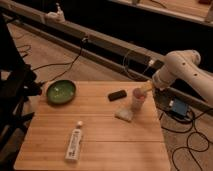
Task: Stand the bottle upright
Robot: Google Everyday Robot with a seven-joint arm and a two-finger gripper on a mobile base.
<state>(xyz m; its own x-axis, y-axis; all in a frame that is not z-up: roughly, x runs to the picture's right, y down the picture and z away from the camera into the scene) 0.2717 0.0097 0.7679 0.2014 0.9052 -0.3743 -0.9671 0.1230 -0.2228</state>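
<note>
The gripper (144, 88) hangs with fingers spread at the table's (105, 156) right edge, just over the cup (137, 98). The bottle (75, 144) lies flat near the front-left edge, well apart, bare wood around it. A block (124, 114) lies between them.

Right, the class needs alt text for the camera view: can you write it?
A white bottle lies flat near the front of a wooden table, with the robot's gripper at the right edge, by a pale cup. A green bowl sits back left.
</note>
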